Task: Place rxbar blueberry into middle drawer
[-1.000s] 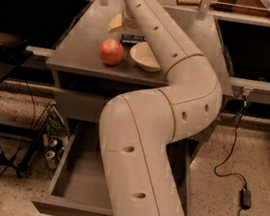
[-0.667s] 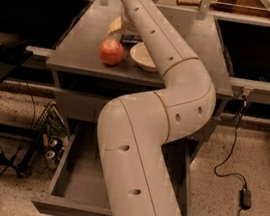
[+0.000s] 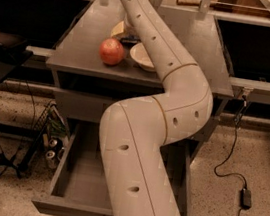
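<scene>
1. Your arm [image 3: 176,101] has eased slightly since a second ago. Its forearm now lies across more of the bowl [image 3: 140,56], and its big bend sits a touch lower. The fruit [image 3: 112,51], the bowl and the drawer [image 3: 76,177] have not moved.
2. Expect the bar [image 3: 130,41] to be light, flat and a little bendy, in a slick wrapper that can slide on the counter [image 3: 79,41]. I'd take it across its narrow width, near the middle, with a modest squeeze. It is unlikely to break, but a flat thing lying low is easy to skid rather than lift.
3. You see the bar only as a dark sliver toward the back of the counter. It lies just behind the fruit, between a pale yellowish thing [image 3: 118,28] and the bowl's rim, and the arm covers most of it.
4. Your gripper [image 3: 125,32] is at the arm's far end, over that same spot and almost wholly hidden by the forearm. It is wide open and not holding the bar, but you cannot tell whether they touch.
5. The drawer stands pulled out below the counter's front, well apart from the bar.
</scene>
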`<state>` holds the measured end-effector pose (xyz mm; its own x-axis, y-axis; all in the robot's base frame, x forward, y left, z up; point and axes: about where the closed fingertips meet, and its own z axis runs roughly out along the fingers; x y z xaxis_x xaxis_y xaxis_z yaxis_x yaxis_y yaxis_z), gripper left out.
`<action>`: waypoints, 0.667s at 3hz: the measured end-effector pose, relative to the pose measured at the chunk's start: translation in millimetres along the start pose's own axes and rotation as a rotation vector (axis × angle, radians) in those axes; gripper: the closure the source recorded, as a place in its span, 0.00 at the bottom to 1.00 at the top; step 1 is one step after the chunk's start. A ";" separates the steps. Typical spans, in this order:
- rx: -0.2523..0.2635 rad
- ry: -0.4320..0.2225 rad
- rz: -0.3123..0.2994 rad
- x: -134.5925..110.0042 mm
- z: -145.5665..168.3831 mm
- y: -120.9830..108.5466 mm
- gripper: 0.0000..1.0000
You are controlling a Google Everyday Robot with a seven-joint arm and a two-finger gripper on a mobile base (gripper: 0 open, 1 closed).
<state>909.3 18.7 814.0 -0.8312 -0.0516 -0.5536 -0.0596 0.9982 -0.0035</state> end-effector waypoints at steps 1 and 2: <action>-0.005 -0.027 0.022 -6.0 4.8 -7.2 0.17; -0.003 -0.052 0.033 -13.6 2.8 -12.9 0.49</action>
<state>922.9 6.6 819.2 -0.8029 -0.0169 -0.5959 -0.0346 0.9992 0.0183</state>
